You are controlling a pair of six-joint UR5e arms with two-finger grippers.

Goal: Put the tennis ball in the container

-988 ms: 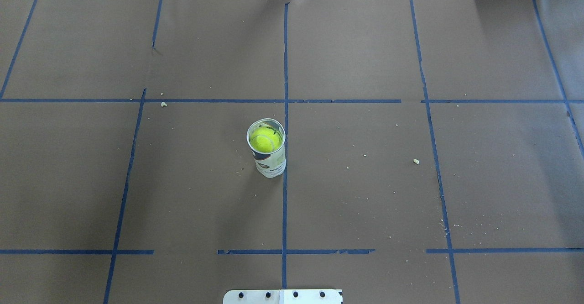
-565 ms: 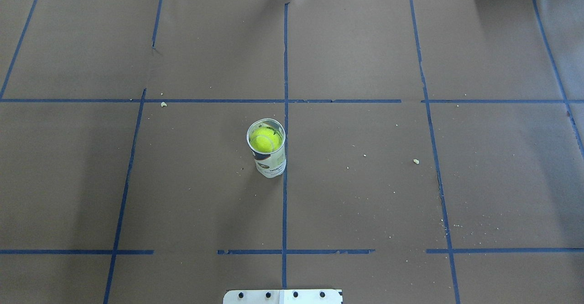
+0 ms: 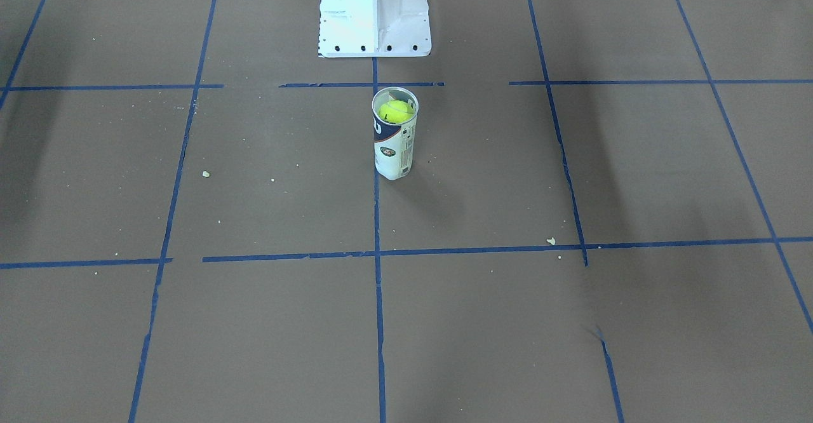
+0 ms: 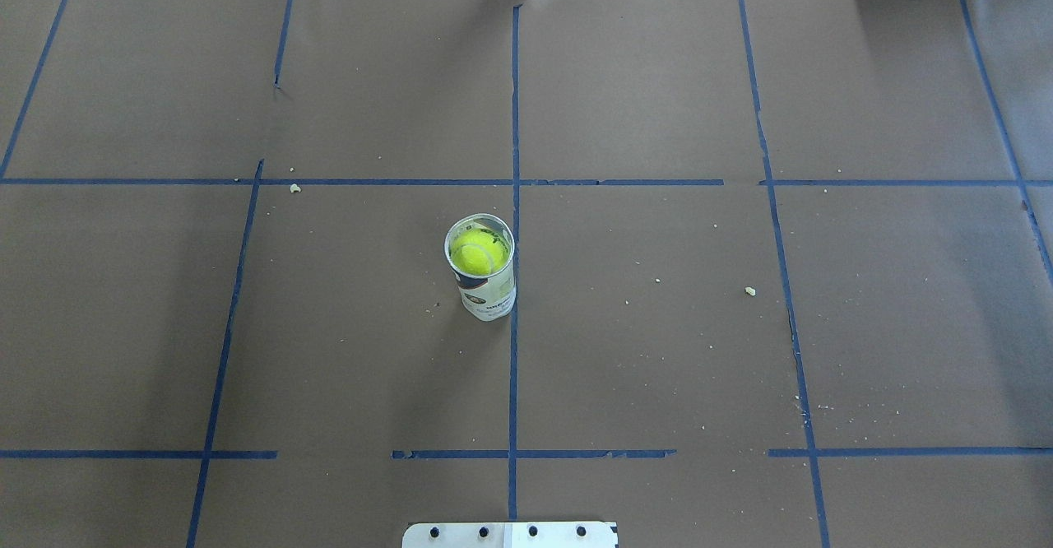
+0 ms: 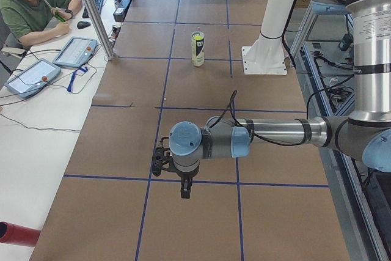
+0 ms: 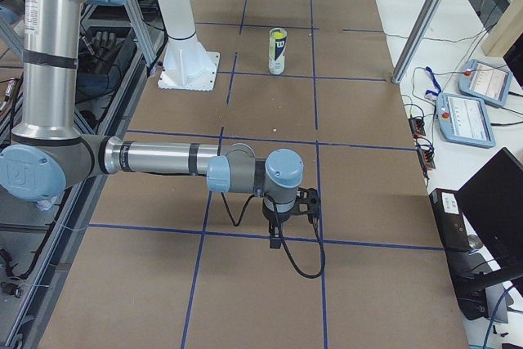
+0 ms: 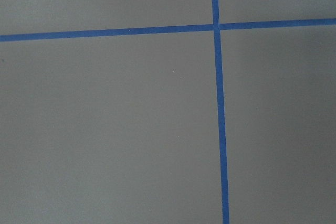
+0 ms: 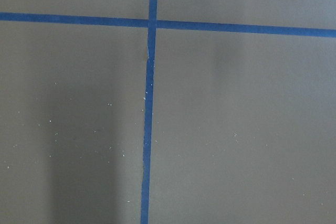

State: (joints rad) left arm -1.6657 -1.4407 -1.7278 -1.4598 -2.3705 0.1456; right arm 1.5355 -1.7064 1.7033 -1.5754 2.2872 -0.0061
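Observation:
The container (image 4: 490,291) stands upright near the table's middle, whitish with a dark blue band. The tennis ball (image 4: 479,253) sits inside it, just below the round rim. The front-facing view shows the same: the ball (image 3: 395,112) in the mouth of the can (image 3: 394,151). Both side views show the can (image 5: 197,50) (image 6: 278,53) far from the arms. My left gripper (image 5: 160,162) and my right gripper (image 6: 309,202) hang well above bare table and appear only in the side views. I cannot tell whether either is open or shut. Both wrist views show only paper and tape.
The white metal pedestal (image 3: 375,16) stands at the robot's edge behind the can. Blue tape lines (image 4: 514,367) cross the brown paper cover. A seated operator (image 5: 33,7) and tablets (image 5: 74,51) are beside the table. Small crumbs (image 4: 749,290) lie scattered.

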